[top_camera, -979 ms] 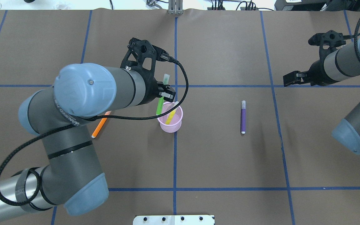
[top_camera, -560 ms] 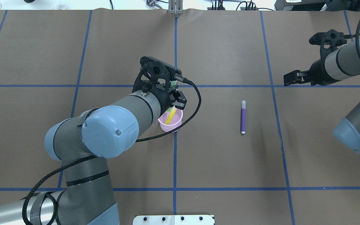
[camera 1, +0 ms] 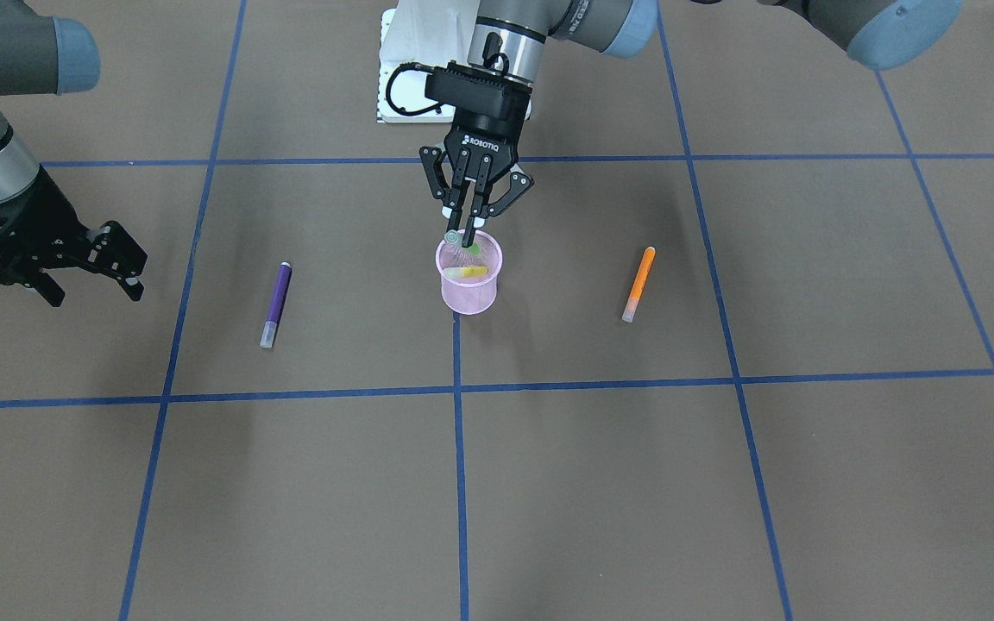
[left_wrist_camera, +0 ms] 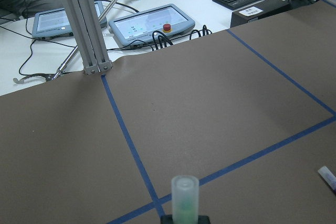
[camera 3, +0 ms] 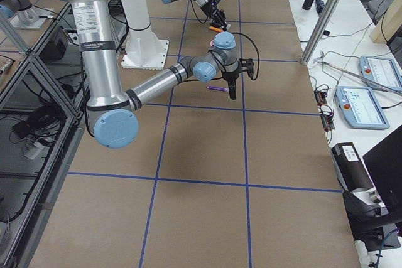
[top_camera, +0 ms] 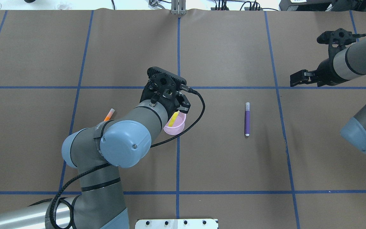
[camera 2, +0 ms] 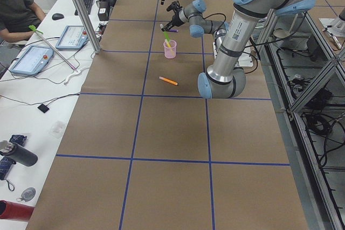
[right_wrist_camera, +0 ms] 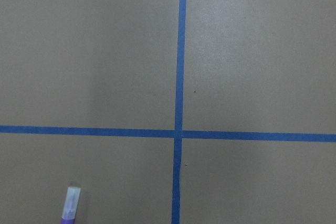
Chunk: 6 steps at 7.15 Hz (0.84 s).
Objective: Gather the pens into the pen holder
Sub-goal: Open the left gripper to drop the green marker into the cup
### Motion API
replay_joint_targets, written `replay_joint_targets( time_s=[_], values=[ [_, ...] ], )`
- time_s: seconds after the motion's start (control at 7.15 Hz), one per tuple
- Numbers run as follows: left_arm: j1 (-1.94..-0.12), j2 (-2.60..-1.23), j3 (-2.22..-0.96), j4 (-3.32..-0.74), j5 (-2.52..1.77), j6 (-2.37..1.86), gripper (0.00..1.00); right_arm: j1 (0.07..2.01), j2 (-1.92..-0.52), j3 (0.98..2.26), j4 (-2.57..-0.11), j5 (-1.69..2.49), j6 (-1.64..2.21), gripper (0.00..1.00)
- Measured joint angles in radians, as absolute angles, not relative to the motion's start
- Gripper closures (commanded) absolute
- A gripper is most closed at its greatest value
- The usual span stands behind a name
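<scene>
The pink mesh pen holder [camera 1: 469, 297] [top_camera: 178, 128] stands near the table's middle, with a yellowish pen [camera 1: 466, 272] [top_camera: 173, 118] inside it. My left gripper [camera 1: 468, 231] [top_camera: 177, 107] is directly over it, shut on the green pen [camera 1: 461, 241]. The pen is held nearly upright, its lower end inside the rim; its pale cap shows in the left wrist view [left_wrist_camera: 185, 196]. The orange pen [camera 1: 638, 283] [top_camera: 109, 114] lies on the table on my left. The purple pen [camera 1: 276, 304] [top_camera: 247, 119] [right_wrist_camera: 70, 206] lies on my right. My right gripper [camera 1: 128, 269] [top_camera: 294, 80] is open and empty, beyond the purple pen.
The brown table cover carries a grid of blue tape lines [top_camera: 178, 159]. My left forearm and its cable [top_camera: 199, 108] hang over the holder's near side. A white base plate [top_camera: 176, 223] sits at the near edge. Tablets and an operator [camera 2: 16, 9] are past the far edge.
My left arm has swung in over the holder. It has turned the green pen from slanted to nearly upright and lowered its end into the cup. The right arm has barely shifted.
</scene>
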State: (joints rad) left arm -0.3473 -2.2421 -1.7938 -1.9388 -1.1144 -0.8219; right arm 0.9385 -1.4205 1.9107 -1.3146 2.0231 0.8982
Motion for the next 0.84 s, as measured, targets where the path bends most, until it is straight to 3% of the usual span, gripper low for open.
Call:
replay_joint_targets(
  time_s=[0.14, 0.56, 0.84],
  values=[
    [-0.343, -2.240, -1.778, -1.954, -1.111, -0.821, 0.04, 0.939, -1.420, 1.906, -1.315, 2.024, 0.899, 0.00],
    [-0.327, -2.229, -1.764, -1.985, -1.107, -0.832, 0.02, 0.935, -1.414, 1.890, -1.315, 2.025, 0.900, 0.00],
    [-0.341, -2.190, -1.880, -1.975, -1.103, -0.838, 0.09, 0.911, -1.377, 1.831, -1.315, 2.065, 0.905, 0.01]
  ],
)
